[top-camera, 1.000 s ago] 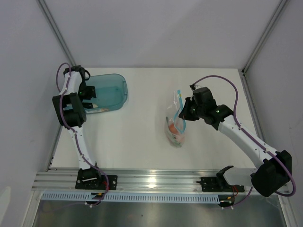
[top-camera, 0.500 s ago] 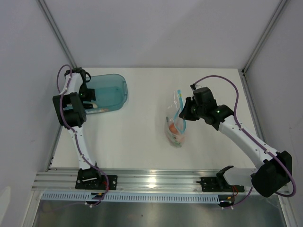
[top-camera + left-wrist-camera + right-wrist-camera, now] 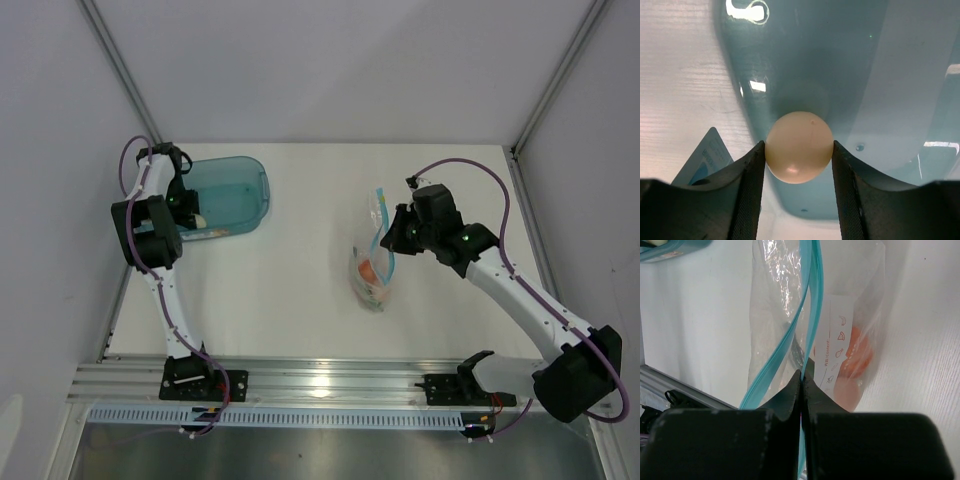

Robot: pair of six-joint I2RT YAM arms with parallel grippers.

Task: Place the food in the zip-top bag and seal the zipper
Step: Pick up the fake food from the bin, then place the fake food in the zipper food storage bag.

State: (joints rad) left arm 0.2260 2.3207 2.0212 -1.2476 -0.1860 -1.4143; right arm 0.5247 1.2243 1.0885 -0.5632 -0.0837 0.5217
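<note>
— Looking at the far-left corner first: what does the left gripper (image 3: pixel 798 150) have?

— The cream egg-like lump (image 3: pixel 799 137). Its two fingers press on the lump from either side, clamped on it, over the teal tub (image 3: pixel 880 75). A blue-and-white card (image 3: pixel 710 155) shows just beside the tub's edge.

— And the other arm?

— The right gripper (image 3: pixel 802 376) is in the middle of the table (image 3: pixel 300 270), well apart from the tub. Its fingers are pressed together on the zipper (image 3: pixel 812 315), pinching the light-blue strip at the mouth of the zip-top bag (image 3: pixel 775 300).

— Is the mouth sealed?

— No. The two halves of the strip run apart from each other, so the mouth gapes.

— Anything inside?

— The orange fruit (image 3: pixel 860 352) sits in the bag's lower end, behind a white printed panel (image 3: pixel 835 340). From above, that end points toward the near edge of the table. Whether it rests on the surface or hangs, I cannot tell.
</note>
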